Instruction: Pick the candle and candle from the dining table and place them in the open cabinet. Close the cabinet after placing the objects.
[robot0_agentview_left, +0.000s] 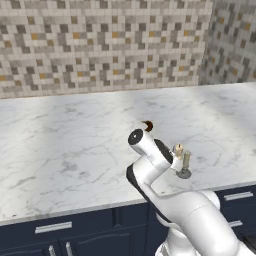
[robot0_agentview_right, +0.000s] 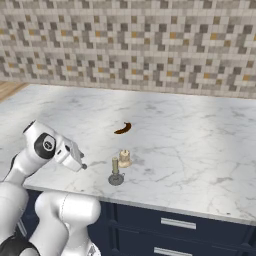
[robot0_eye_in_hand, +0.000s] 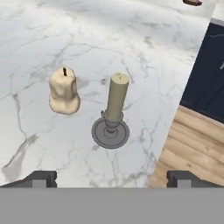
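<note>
Looking down the hand view, you see both candles standing upright on the white marble surface near its front edge. The taper candle is slim, pale olive, and sits in a round dark grey base. The lumpy cream candle is short with a dark wick on top, just beside the taper but apart from it, no contact. Your fingers are spread wide, one tip at each lower corner of the hand view, nothing between them, and they touch neither candle. The taper lies roughly between the two tips, further ahead.

In the right base view the gripper hangs above the surface near its front edge, to the left of the taper candle, with the cream candle just behind and right of it. The brown banana lies further back on the surface, well apart from both candles.

In the left base view the arm covers part of the scene; you still catch the cream candle and taper side by side past the wrist, with the banana behind the arm's upper end. Navy drawer fronts with silver handles run under the surface. A mosaic tile wall backs the surface. Wood floor shows past the edge in the hand view.
</note>
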